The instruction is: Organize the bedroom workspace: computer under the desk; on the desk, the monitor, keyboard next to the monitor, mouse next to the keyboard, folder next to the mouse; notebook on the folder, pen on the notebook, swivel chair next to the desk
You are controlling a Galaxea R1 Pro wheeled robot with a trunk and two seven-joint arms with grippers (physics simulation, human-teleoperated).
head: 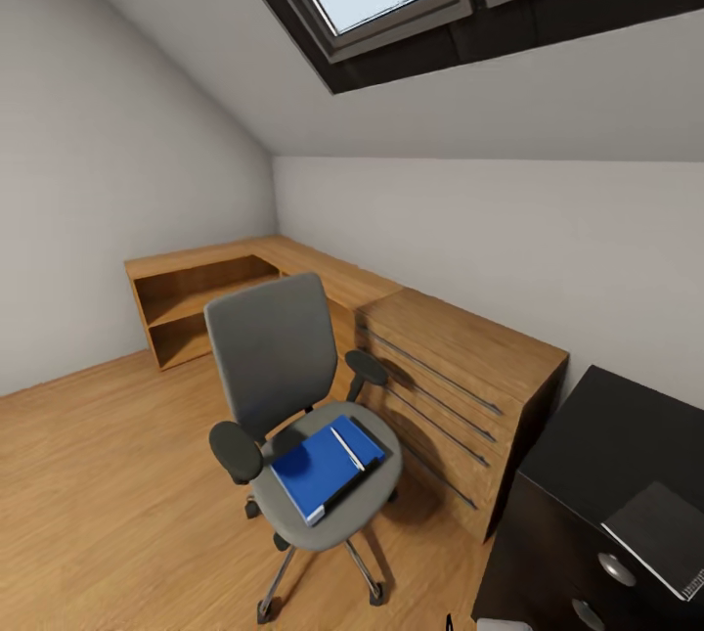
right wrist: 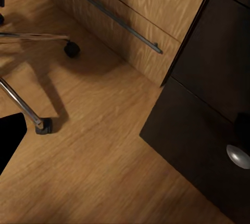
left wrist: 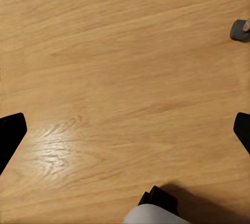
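Looking at the swivel chair (head: pixel 293 416): folder (head: pixel 321 468) on its seat, long axis running toward the wooden dresser (head: pixel 616 445) on my right. Right arm sits nearer. Left gripper (left wrist: pixel 125 130) spread wide; right, I can't tell.

Grey chair (head: pixel 284 367), black armrests (head: pixel 237 450); bright blue folder (head: pixel 315 470) with white edges; glossy black desk (head: pixel 606 445); light wood-grain floor (left wrist: pixel 120 78) and dresser (head: pixel 460 357).
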